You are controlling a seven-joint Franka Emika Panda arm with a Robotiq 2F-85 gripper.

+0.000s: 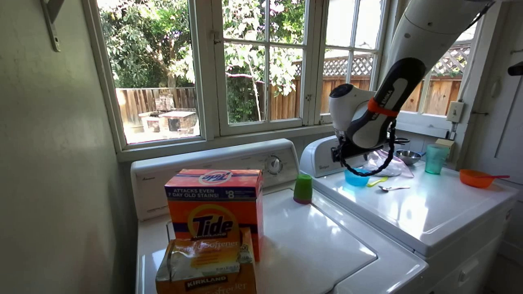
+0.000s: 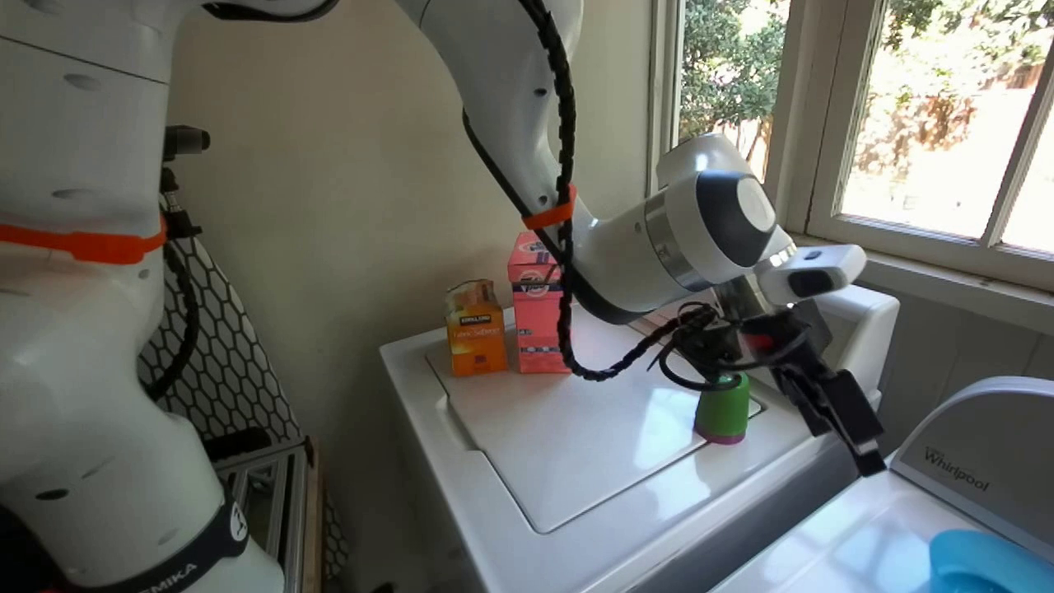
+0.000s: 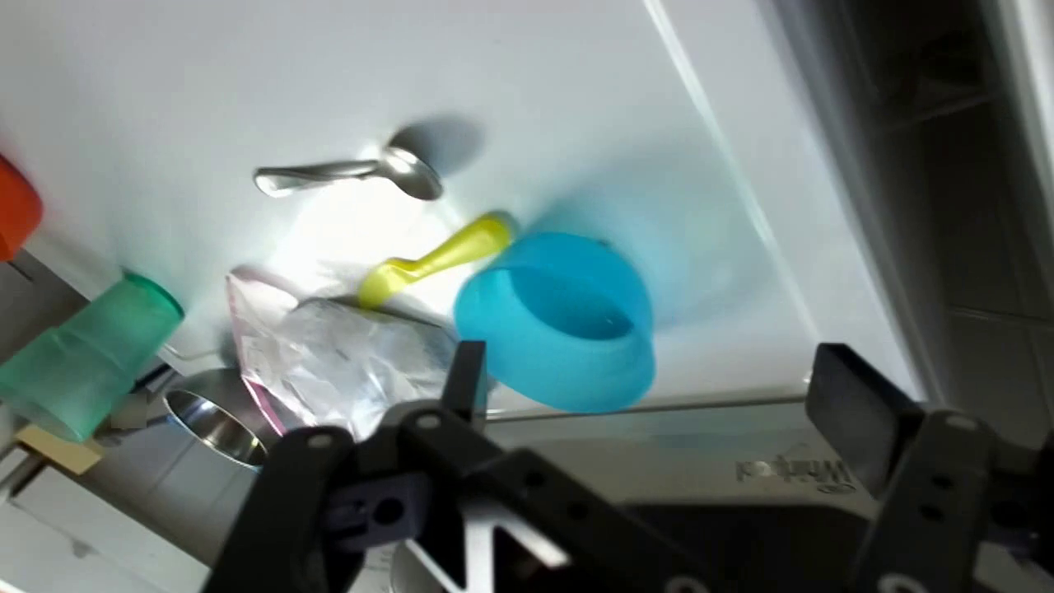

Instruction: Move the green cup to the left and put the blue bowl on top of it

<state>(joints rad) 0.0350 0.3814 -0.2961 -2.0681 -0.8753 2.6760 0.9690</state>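
Green, tapered and plastic-looking, the cup (image 1: 303,188) seems placed, but we have yet to stack the round, sky-blue, plastic-looking bowl (image 3: 564,362), our empty end effector (image 3: 653,375) spread wide.

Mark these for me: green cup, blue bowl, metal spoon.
Green cup (image 1: 303,188): in an exterior view, on its green side wall.
Blue bowl (image 3: 564,362): in the wrist view, on its wall.
Metal spoon (image 3: 350,170): in the wrist view, on its handle.

Grn cup (image 1: 302,186) w/ purplish bottom edge; sky-blue bowl (image 3: 568,362); blk gripper (image 3: 655,379); yel utensil (image 3: 438,259); Tide box (image 1: 215,214) org-red w/ navy band; wht panel (image 2: 224,354) w/ blk hex pattern.
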